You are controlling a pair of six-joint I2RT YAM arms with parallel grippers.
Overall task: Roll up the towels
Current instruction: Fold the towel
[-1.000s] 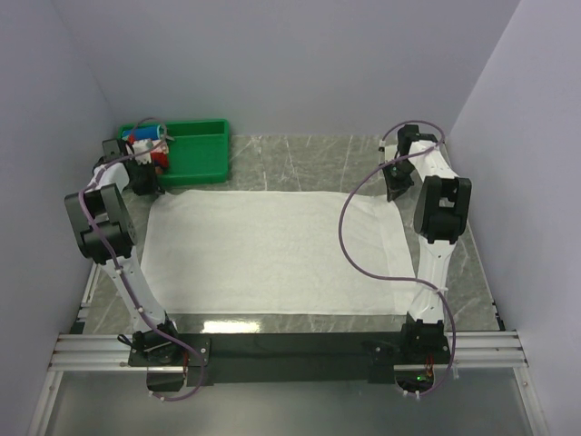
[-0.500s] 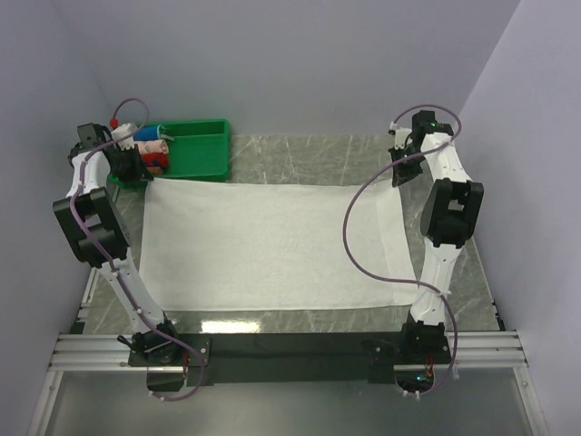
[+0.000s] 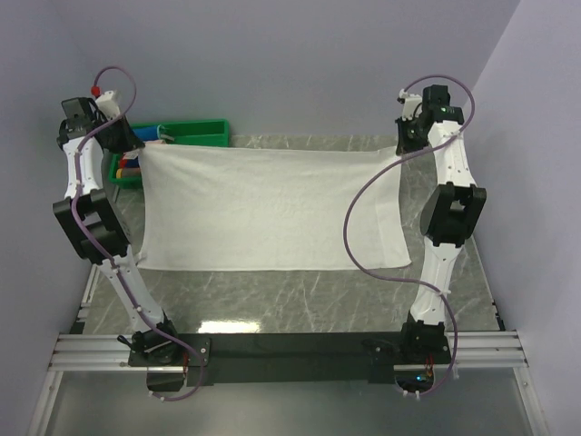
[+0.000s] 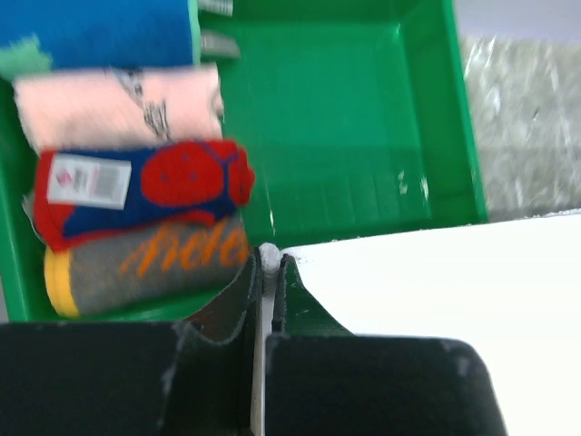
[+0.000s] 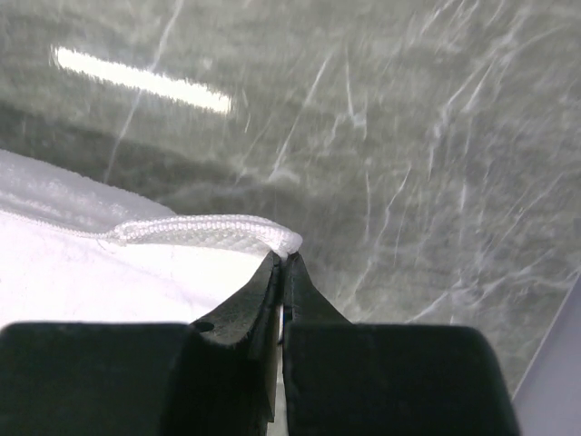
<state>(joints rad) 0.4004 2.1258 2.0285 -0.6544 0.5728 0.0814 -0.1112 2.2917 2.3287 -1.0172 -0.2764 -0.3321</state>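
Between the two grippers the towel (image 3: 272,209) now hangs as a broad white sheet. A second ago it lay flat, its far corners pinned low under them. Its top edge runs stretched from one gripper to the other, sagging slightly in the middle, and its lower edge has drawn away from the arm bases. This leaves a wider strip of the marbled table (image 3: 300,304) bare below it.

Both arms have risen from a folded crouch to stand nearly upright, forearms reaching up and wrists turned inward toward each other. The left gripper (image 3: 130,148) is pinched tight on the towel's far left corner; in its wrist view the cloth spreads away to the right of the closed fingertips. The right gripper (image 3: 405,143) is likewise clamped on the far right corner, with the hemmed edge bunched just above its tips and the cloth falling to their left.

Just behind and beneath the left gripper sits the green bin (image 4: 363,136), partly screened by the towel's raised edge in the overhead view. Rolled cloths (image 4: 145,186) in blue, pink, red and grey are stacked at its left end.
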